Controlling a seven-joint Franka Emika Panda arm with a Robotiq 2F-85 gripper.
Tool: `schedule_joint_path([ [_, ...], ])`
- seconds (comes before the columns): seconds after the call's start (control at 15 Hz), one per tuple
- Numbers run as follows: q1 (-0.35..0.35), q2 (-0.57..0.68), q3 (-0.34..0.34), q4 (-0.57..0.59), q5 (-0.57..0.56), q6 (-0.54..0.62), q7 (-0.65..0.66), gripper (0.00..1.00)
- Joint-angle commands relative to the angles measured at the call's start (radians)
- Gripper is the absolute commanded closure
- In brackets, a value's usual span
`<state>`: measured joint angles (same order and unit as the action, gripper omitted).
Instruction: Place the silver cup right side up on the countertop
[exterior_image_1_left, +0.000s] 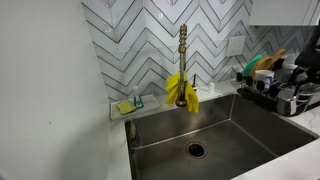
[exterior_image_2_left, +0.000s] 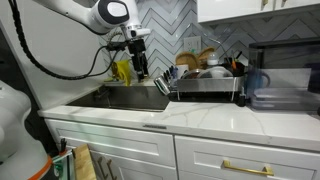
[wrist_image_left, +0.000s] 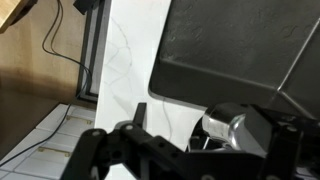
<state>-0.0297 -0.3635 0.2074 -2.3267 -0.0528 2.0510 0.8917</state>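
Over the sink (exterior_image_2_left: 130, 97), at ten o'clock from the dish rack (exterior_image_2_left: 205, 88), the pincer (exterior_image_2_left: 140, 68) hangs apart and empty; the silver cup (wrist_image_left: 224, 124) is not yet grasped or on the counter (exterior_image_2_left: 200, 115)

In the wrist view the gripper (wrist_image_left: 180, 152) is dark and blurred, and the bottom edge cuts off its fingers. Behind it shines a silver cup (wrist_image_left: 228, 124), half covered by the gripper, so I cannot tell whether it stands upright. In an exterior view the right edge cuts the dish rack (exterior_image_1_left: 283, 88), and the bottom edge cuts the sink (exterior_image_1_left: 230, 130). In an exterior view the arm (exterior_image_2_left: 70, 12) leaves the picture at the top left, and the dishes in the rack are too small to tell apart.
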Motion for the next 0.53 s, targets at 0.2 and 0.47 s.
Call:
schedule_joint_path([
  [0.2, 0.032, 0.074, -0.003, 0.013, 0.004, 0.150, -0.015, 0.00],
  [0.47, 0.038, 0.120, 0.001, 0.028, -0.025, 0.200, -0.005, 0.00],
])
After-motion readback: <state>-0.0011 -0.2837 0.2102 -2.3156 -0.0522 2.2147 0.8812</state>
